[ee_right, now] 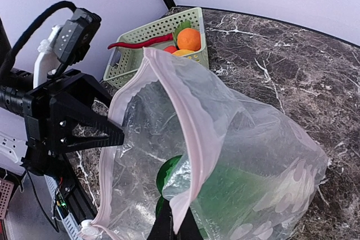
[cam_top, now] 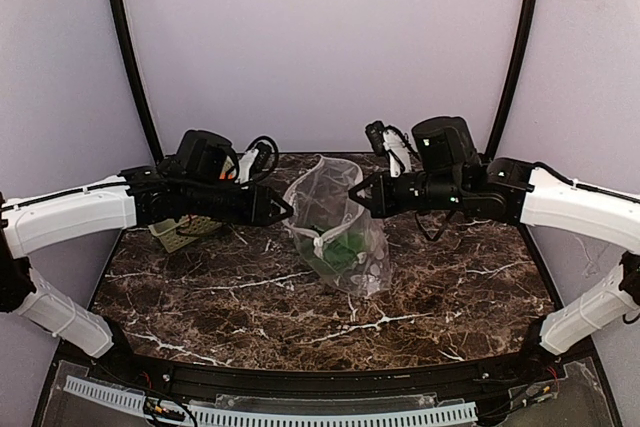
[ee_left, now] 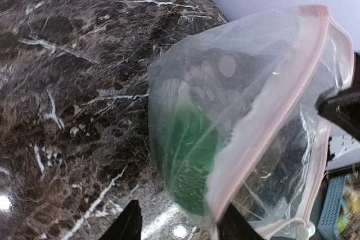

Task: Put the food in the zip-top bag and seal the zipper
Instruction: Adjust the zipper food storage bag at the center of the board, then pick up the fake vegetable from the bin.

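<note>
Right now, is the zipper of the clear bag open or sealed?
Open. In the right wrist view the two sides of the pink zipper stand wide apart, so the zip-top bag gapes; green food lies inside.

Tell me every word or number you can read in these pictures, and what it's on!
There are no words, numbers or signs to read.
zip-top bag: only pale round dots, no letters.
green basket: plain lattice, no label shows.
</note>
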Tool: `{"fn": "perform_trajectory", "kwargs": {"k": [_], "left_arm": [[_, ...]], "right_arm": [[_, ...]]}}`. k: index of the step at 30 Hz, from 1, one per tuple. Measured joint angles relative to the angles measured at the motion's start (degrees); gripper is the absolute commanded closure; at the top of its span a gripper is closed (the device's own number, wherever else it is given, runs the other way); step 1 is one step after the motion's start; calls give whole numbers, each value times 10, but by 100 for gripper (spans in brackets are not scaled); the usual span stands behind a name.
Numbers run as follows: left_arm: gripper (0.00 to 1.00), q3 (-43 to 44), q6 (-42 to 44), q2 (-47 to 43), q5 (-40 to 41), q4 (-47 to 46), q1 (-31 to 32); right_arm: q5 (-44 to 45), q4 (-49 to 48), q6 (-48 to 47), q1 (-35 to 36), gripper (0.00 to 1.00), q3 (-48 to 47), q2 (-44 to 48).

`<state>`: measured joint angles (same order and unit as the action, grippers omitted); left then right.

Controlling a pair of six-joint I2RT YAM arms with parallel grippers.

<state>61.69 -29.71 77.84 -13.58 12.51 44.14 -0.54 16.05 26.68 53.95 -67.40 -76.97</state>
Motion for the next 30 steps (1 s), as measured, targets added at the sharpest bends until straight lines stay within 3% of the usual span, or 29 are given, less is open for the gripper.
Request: {"fn": "perform_trajectory", "kwargs": {"k": [1, 4, 8, 18, 30], "left_arm": [[33, 1, 5, -2, 5, 9, 0], [19, 15, 28, -4, 17, 45, -4], [12, 38, 55, -11, 22, 87, -30], [9, 84, 141, -12, 12, 178, -180], [8, 92, 175, 65, 2, 154, -397]], "right_arm": [[-4, -2, 0, 0, 100, 0, -3], [-14, -5, 2, 0, 100, 0, -10], [-23, -10, 5, 0, 100, 0, -17], [-38, -18, 9, 0, 100, 0, -26], [-52, -31, 14, 0, 100, 0, -27]]}}
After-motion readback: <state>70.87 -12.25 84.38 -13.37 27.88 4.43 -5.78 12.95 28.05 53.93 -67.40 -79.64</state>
